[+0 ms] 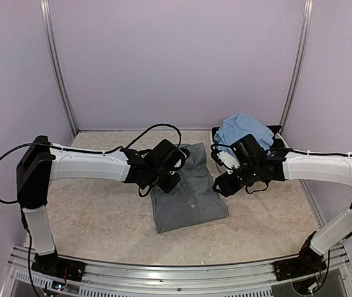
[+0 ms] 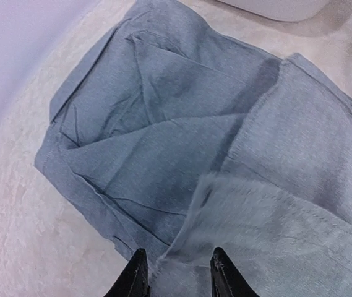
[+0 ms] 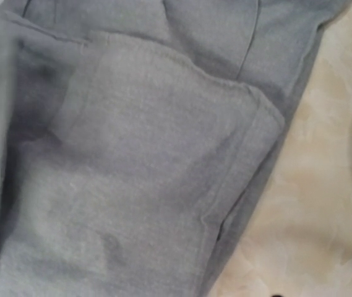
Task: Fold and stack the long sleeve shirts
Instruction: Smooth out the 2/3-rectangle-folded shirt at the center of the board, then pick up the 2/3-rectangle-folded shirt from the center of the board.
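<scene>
Top external: beige table (image 1: 101, 210), lilac walls (image 1: 176, 62); left end effector (image 2: 179, 253) open above shirt (image 1: 188, 198); right end effector (image 1: 225, 184) unclear.

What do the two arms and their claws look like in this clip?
Both the left arm and right arm have white tubular link covers with black joint housings and black bases. Thin black cables loop along them. The left claw has two slim, pointed black fingers; the right claw is black too, its fingertips unclear.

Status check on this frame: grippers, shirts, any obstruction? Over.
Left gripper open above grey shirt. Right gripper at its right edge, jaws unreadable. Light blue shirt heaped in basin. No obstruction seen.
</scene>
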{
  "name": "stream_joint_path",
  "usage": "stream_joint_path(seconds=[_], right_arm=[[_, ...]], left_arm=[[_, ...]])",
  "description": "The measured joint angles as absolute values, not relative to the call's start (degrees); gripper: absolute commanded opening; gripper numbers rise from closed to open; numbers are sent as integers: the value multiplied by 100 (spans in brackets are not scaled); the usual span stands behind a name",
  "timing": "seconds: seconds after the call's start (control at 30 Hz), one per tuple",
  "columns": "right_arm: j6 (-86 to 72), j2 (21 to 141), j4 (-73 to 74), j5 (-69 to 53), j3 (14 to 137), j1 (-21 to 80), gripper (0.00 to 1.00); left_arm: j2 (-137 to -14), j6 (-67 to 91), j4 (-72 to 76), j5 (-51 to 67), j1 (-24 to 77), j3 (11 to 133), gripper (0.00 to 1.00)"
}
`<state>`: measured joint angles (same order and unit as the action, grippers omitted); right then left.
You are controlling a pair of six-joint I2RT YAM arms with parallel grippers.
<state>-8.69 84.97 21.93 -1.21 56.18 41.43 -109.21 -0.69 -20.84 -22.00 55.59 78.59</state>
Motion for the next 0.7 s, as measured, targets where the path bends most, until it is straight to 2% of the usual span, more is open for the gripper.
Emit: stream_joint_path(seconds=[0.13, 0.3, 0.37, 0.43, 0.5, 0.7], right_arm=[[-869, 8479, 2185, -115, 5533, 4143, 61], [-827, 8165, 2032, -392, 5212, 4143, 63], [-751, 7898, 2008, -615, 5009, 4145, 65], [-690, 7620, 1979, -775, 4834, 4189, 74], [-696, 7395, 1929, -862, 4681, 4222, 79], [-1035, 7236, 1800, -923, 4244, 4237, 79]], left_arm=[[-11002, 113, -1835, -2987, 5542, 7920, 51], [-10910, 471, -1584, -3247, 5354, 7915, 57], [-10731, 543, -1525, -2943, 5245, 7830, 58], [-10425, 523, -1350, -2480, 5196, 7513, 59], [-10060, 392, -1131, -1881, 5247, 6877, 61], [-9021, -71, -635, -587, 5999, 5358, 62]])
